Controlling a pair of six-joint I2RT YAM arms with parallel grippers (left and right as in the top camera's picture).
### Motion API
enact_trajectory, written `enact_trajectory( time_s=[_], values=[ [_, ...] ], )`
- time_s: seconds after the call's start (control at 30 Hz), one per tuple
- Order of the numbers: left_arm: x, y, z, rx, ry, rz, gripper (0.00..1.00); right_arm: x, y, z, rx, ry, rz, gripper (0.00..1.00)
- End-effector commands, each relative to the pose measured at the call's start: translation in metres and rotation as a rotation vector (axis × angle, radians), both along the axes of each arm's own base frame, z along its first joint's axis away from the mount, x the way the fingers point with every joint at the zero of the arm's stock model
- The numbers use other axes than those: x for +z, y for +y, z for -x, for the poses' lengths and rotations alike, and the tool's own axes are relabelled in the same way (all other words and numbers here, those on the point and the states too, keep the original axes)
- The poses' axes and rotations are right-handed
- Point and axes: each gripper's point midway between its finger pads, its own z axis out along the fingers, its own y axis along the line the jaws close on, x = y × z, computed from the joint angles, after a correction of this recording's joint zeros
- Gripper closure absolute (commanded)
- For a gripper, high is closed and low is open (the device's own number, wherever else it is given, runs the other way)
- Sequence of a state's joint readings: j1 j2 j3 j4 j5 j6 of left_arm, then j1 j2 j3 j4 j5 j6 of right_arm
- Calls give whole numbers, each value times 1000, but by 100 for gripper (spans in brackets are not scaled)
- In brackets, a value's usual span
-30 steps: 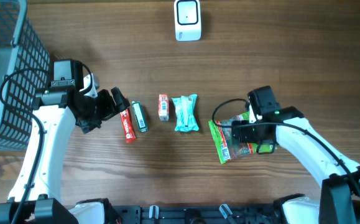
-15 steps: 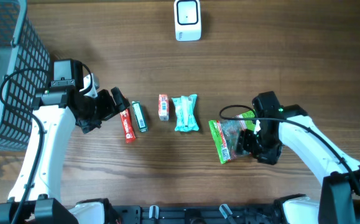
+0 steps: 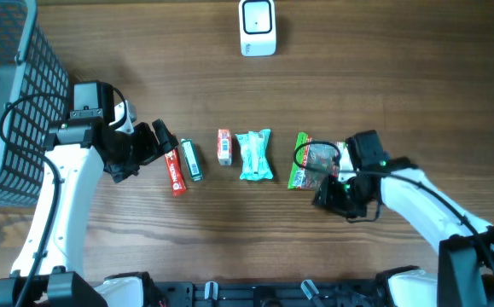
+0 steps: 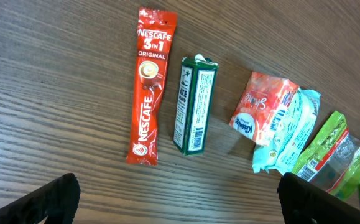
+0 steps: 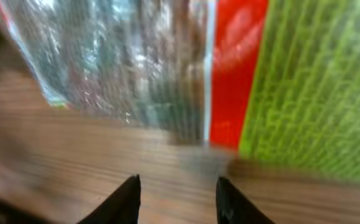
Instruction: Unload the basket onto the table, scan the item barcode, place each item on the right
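The white barcode scanner (image 3: 257, 27) stands at the far middle of the table. A green snack packet (image 3: 308, 160) with a clear window lies right of centre; in the right wrist view the packet (image 5: 291, 81) fills the blurred upper frame. My right gripper (image 3: 328, 189) sits just near of it, and in its own view the gripper (image 5: 176, 199) has its fingers narrowed but apart, with only bare wood between them. My left gripper (image 3: 161, 138) hangs wide open beside the red Nescafe stick (image 3: 175, 170), and the left wrist view shows the gripper (image 4: 189, 205) empty.
A row of items lies mid-table: the Nescafe stick (image 4: 150, 93), a green box (image 4: 192, 106), an orange tissue pack (image 4: 263, 109) and a teal pack (image 4: 288, 134). A dark mesh basket (image 3: 8, 102) stands at the far left.
The right gripper has narrowed and swung lower and leftward. The green packet has shifted farther up the table and turned more upright. The left arm has not moved.
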State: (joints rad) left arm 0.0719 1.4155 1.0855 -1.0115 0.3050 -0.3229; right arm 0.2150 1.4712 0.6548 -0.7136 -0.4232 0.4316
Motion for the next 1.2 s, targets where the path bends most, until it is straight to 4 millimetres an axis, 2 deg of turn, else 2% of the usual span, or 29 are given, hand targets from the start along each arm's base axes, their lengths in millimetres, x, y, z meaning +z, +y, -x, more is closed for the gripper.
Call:
enact_trajectory(
  time_s=[0.0, 0.1, 0.17, 0.2, 0.3, 0.33, 0.4, 0.47, 0.57, 0.7, 0.8, 0.87, 0.93, 1.03, 1.1, 1.17],
  values=[
    [2, -2, 2, -6, -6, 8, 0, 31, -12, -38, 56, -98, 116, 51],
    [2, -2, 2, -6, -6, 8, 0, 33, -43, -58, 35, -170, 307, 37],
    [2, -2, 2, -6, -6, 8, 0, 31, -58, -61, 22, -182, 399, 20],
    [2, -2, 2, -6, -6, 8, 0, 27, -60, -61, 21, -191, 407, 13],
    [2, -2, 2, -6, -6, 8, 0, 14, -60, -62, 14, -221, 400, 6],
    [2, -2, 2, -6, -6, 8, 0, 11, -55, -66, 17, -250, 374, 7],
    [2, -2, 2, -6, -6, 8, 0, 10, -43, -66, 23, -253, 302, 15],
    [2, -2, 2, -6, -6, 8, 0, 10, -42, -66, 24, -252, 297, 16],
    [2, -2, 2, -6, -6, 8, 0, 4, -55, -65, 14, -257, 370, 14],
    [2, -2, 2, -6, -5, 8, 0, -7, -59, -62, -21, -268, 384, 10],
    [2, -2, 2, -6, -5, 8, 0, -16, -60, -56, -46, -259, 382, 11],
    [2, -2, 2, -6, -5, 8, 0, -24, -61, -54, -41, -257, 384, 17],
    [2, -2, 2, -6, -6, 8, 0, -32, -62, -53, -23, -245, 392, 18],
    [2, -2, 2, -6, -6, 8, 0, -46, -61, -53, -4, -219, 393, 10],
    [2, -2, 2, -6, -6, 8, 0, -53, -53, -51, 3, -200, 350, 21],
    [2, -2, 2, -6, -6, 8, 0, -53, -51, -51, 4, -198, 337, 26]
  ],
)
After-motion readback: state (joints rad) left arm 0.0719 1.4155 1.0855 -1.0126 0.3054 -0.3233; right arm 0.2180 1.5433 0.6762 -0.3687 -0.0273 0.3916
